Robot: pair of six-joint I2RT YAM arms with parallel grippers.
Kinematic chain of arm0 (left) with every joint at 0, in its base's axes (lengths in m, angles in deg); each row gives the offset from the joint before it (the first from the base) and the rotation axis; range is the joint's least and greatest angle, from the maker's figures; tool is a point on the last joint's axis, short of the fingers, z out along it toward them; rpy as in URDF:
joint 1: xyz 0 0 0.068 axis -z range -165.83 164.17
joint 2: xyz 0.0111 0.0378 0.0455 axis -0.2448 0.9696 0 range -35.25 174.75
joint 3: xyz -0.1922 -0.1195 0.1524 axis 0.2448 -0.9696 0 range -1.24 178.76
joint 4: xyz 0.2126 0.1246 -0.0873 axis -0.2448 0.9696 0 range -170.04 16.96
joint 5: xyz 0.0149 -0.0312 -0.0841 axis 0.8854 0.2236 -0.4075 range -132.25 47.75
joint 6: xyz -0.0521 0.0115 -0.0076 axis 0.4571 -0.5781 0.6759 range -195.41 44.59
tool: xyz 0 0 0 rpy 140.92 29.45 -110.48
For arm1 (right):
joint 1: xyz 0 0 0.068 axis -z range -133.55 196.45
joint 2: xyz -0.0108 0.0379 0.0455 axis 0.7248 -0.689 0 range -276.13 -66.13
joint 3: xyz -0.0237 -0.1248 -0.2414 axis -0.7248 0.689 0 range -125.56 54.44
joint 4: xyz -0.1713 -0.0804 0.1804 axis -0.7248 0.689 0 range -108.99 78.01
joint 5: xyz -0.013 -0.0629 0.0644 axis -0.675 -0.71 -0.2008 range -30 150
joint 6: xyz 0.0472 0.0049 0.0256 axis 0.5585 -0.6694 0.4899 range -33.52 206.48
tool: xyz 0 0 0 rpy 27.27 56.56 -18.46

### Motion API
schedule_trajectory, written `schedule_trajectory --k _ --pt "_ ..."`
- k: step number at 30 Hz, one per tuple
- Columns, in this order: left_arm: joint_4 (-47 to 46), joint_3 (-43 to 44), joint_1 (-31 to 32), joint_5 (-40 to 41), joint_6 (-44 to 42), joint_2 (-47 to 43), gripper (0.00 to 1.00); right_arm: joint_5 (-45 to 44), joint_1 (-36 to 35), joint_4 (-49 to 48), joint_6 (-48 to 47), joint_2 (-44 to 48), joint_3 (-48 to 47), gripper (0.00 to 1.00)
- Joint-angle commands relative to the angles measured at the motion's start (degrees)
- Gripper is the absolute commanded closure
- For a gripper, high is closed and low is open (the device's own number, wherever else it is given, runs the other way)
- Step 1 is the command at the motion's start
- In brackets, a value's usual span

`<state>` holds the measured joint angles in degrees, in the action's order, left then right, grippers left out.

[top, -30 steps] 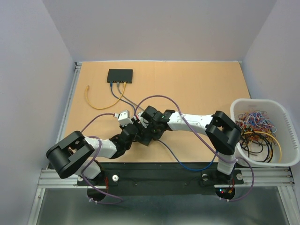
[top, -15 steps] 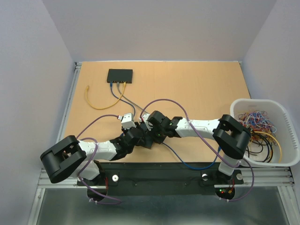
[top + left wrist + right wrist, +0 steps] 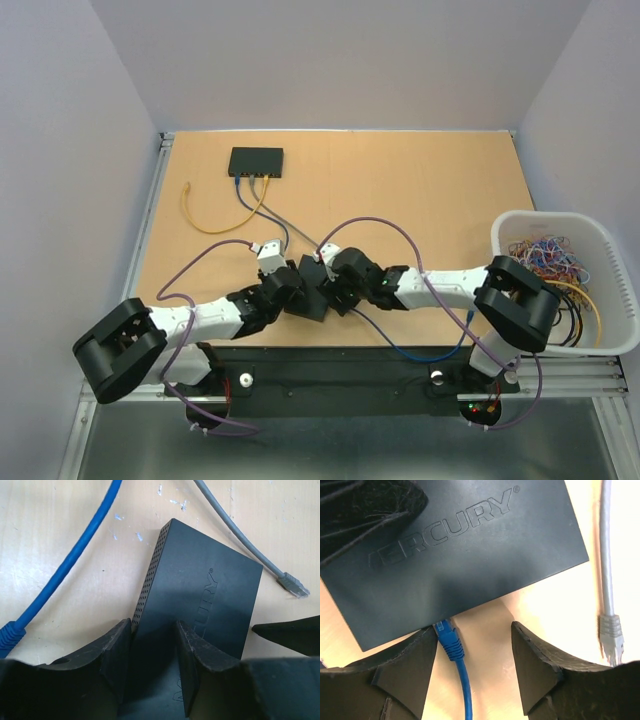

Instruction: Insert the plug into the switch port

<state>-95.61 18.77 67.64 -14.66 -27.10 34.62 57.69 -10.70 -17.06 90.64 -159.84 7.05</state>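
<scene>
Plug (image 3: 446,632) on blue cable (image 3: 465,690), seated in port on switch (image 3: 465,550), 6 o'clock edge in right wrist view. Right gripper (image 3: 472,635) open, jaws either side of cable, touching nothing. Left gripper (image 3: 153,630) clamped on switch. Grey plug (image 3: 610,632) loose on desk (image 3: 555,610), 3 o'clock.

A robotics lab cell: blank grey walls (image 3: 340,60) box in a wooden bench (image 3: 430,190), with aluminium rails (image 3: 130,378) running along its edge behind the left hand (image 3: 152,625). Well to the right of the right hand (image 3: 474,628) stands a white basket (image 3: 610,250) of tangled cables (image 3: 545,262). A black network switch (image 3: 210,590) lies between the left hand's fingers (image 3: 115,650).
</scene>
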Motion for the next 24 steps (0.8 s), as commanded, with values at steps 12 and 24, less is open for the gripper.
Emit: schedule_trajectory --k 12,24 --pt "5.4 2.1 -6.3 -19.2 -4.8 -1.5 0.51 -0.1 -1.0 -16.9 6.8 10.1 7.2 0.40" --pt "7.7 2.6 -10.3 -18.8 -6.0 -3.9 0.51 -1.0 -1.0 -11.8 13.2 19.4 14.4 0.47"
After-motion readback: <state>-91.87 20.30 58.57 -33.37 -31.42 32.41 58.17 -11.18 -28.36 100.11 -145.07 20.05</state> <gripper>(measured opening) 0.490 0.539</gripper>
